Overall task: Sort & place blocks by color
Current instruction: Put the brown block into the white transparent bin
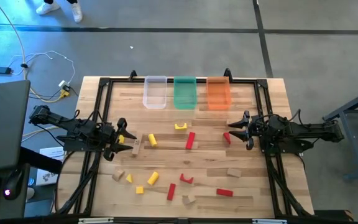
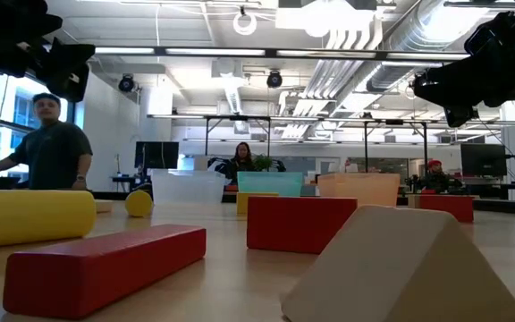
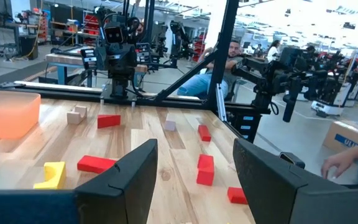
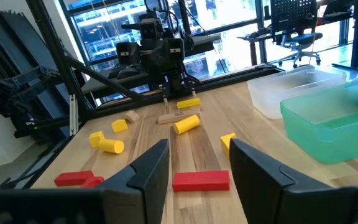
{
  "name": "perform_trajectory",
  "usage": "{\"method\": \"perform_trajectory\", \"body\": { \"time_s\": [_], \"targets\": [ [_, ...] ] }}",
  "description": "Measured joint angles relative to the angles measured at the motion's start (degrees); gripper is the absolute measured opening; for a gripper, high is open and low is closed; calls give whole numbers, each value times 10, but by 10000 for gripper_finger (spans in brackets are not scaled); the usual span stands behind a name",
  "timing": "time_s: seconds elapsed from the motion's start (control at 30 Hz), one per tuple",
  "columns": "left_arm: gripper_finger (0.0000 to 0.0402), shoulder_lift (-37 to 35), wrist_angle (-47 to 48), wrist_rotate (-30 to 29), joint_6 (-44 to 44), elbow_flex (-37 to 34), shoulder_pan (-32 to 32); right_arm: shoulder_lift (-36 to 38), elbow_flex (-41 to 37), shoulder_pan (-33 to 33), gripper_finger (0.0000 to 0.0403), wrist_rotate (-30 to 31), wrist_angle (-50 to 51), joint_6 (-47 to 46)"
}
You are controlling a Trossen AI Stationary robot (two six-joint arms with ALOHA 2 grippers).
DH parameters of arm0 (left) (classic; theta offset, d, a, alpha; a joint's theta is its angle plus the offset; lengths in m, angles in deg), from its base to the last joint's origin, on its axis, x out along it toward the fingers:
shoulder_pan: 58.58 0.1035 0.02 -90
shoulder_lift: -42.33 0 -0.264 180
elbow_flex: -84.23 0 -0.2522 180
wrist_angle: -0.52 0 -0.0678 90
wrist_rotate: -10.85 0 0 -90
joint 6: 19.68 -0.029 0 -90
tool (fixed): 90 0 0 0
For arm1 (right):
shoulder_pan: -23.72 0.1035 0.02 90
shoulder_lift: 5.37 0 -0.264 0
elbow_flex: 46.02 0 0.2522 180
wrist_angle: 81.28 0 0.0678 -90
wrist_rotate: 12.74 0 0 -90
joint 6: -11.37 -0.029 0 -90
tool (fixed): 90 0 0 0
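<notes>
Left gripper (image 1: 120, 138) raised over the table's left side, fingers spread, nothing between them; right gripper (image 1: 237, 129) raised over the right side, likewise released and empty. Beyond both, at the far edge: clear bin (image 1: 155, 92), green bin (image 1: 184, 93), orange bin (image 1: 218, 93). Blocks (image 1: 190, 140) scattered on the table (image 1: 272, 93) between and nearer than the two grippers: yellow cylinder (image 1: 152, 140) just inward of the left one, small red block (image 1: 227, 137) just beside the right one.
</notes>
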Motion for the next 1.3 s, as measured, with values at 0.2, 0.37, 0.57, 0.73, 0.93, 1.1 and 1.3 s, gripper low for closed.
{"method": "perform_trajectory", "body": {
  "time_s": [0.2,0.37,0.57,0.73,0.93,1.1,1.3],
  "targets": [
    [200,0,0,-12,18,0,0,0,0,0,153,0,0,0],
    [200,0,17,-75,27,0,0,0,0,0,153,0,0,0],
    [202,8,33,-165,91,0,0,0,0,0,153,0,0,0],
    [207,16,30,-224,189,3,1,0,0,0,153,0,0,0],
    [203,17,-26,-229,192,4,1,0,0,0,153,0,0,0],
    [203,20,-35,-232,178,20,1,0,0,0,153,0,0,0],
    [202,59,25,-259,180,89,1,0,0,0,153,0,0,0]
  ]
}}
